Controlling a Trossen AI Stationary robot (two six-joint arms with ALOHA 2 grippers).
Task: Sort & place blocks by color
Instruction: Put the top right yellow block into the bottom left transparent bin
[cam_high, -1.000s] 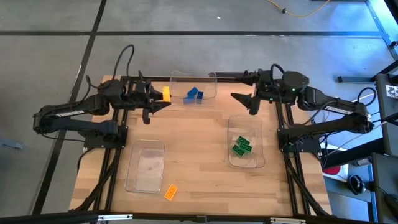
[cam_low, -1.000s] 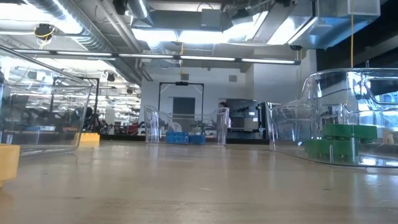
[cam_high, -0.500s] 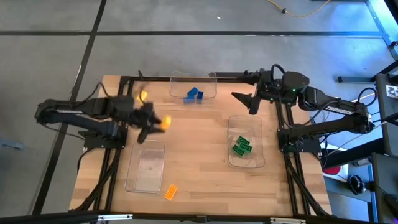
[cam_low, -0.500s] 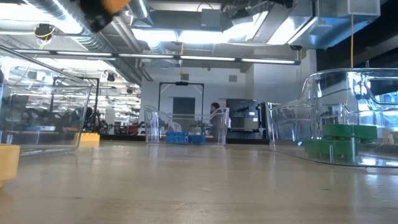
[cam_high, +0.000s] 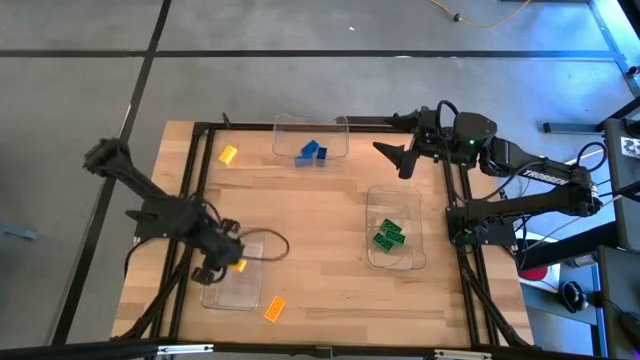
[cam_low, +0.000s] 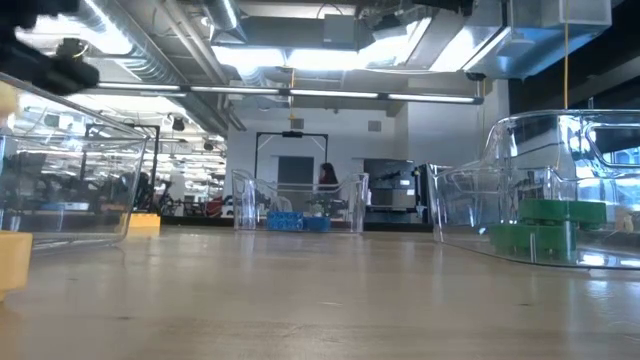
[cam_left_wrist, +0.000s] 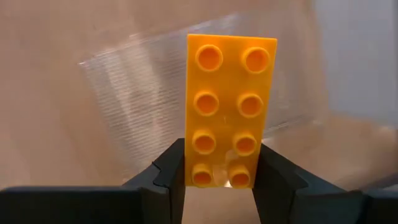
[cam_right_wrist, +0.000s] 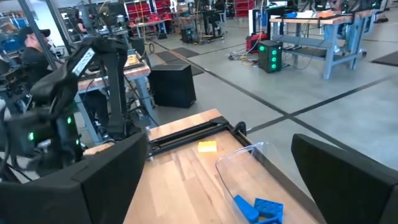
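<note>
Left tool (cam_high: 228, 262) pinches an orange-yellow brick (cam_left_wrist: 227, 109) by its short end, over the near-left clear tray (cam_high: 232, 292), which looks empty. Risk: the grip covers only the last stud row, so the brick could pivot or slip; released high or off-centre, it may clip the tray wall or bounce onto the surface (cam_high: 320, 220).

Right tool (cam_high: 403, 160) waits wide open with nothing in it, at the far right edge (idle).

Counts:
- Clear trays: three.
- Orange-yellow bricks: three; one held, one loose at the far-left corner (cam_high: 228, 154), one loose at the near edge (cam_high: 274, 308).
- Blue bricks (cam_high: 311, 152): two, maybe three (bunched, hard to split) in the far tray (cam_high: 340, 130).
- Green bricks (cam_high: 388, 235): about three, in the right tray (cam_high: 400, 262).
</note>
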